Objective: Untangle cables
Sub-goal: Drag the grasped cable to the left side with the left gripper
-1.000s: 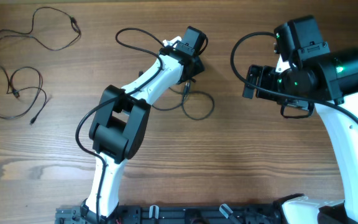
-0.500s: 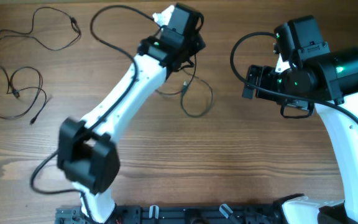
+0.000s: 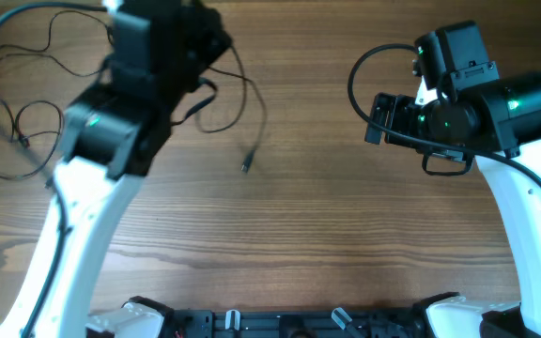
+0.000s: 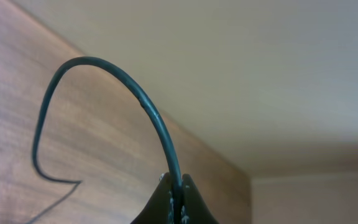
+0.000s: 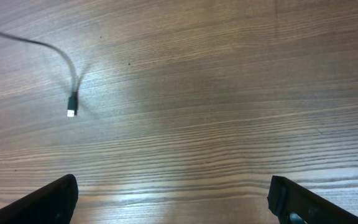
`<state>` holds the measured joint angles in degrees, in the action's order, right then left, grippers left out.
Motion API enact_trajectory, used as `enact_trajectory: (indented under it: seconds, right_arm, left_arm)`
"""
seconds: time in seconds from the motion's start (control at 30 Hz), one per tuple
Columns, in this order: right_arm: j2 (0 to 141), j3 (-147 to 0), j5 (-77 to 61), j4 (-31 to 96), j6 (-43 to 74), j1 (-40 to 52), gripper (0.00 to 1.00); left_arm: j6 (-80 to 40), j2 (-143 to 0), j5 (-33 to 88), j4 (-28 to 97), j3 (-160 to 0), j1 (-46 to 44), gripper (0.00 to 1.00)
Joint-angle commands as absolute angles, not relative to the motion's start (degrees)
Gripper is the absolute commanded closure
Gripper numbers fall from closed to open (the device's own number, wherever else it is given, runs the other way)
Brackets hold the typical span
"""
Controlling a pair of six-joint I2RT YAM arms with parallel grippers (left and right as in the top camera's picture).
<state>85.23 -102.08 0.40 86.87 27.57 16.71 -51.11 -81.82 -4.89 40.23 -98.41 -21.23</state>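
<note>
Cables are the only loose things on the wooden worktop [image 3: 346, 244], and one of them is in the grip of the left claw [image 4: 176, 198]. In the left wrist view its two fingers are pressed together on a thin black cable [image 4: 89, 60], which rises out of the pinch, arches over to the left of the claw and bends down again towards the wood. From overhead the left arm is blurred and the claw itself is hidden under the wrist. The held cable leaves that wrist on the side facing the right claw, curves out in a wide loop and ends in a small plug [image 3: 245, 167]. The plug sits between the two claws, nearer the left one. Whether it touches the worktop or hangs just above it cannot be told.

On the far side of the left claw, away from the right one, the other loose cables [image 3: 24, 141] lie in open loops on the wood, partly covered by the arm.

The right claw [image 5: 173, 190] stands wide open with nothing between its fingers, well apart from every cable. In its own view the plug shows ahead and to the left.
</note>
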Motion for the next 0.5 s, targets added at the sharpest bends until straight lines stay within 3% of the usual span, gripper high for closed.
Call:
enact_trajectory:
  seconds: [0.0, 0.1, 0.33, 0.47]
  right_arm:
    - [85.6, -101.9, -0.1, 86.5, 27.0, 16.8, 0.0]
    - [85.6, -101.9, -0.1, 86.4, 27.0, 16.8, 0.0]
    - [85.7, -101.9, -0.1, 85.7, 27.0, 16.8, 0.0]
    - [85.7, -101.9, -0.1, 84.6, 27.0, 16.8, 0.0]
  left_arm:
    - [-49.8, -75.7, -5.7, 41.4, -98.6, -16.9, 0.96]
    - [-51.8, -71.6, -5.7, 43.3, -98.6, -11.4, 0.96]
    - [-69.7, -67.5, -5.7, 50.9, -98.6, 1.3, 0.96]
    - [-70.2, -67.1, -4.2, 50.9, -98.6, 3.4, 0.96]
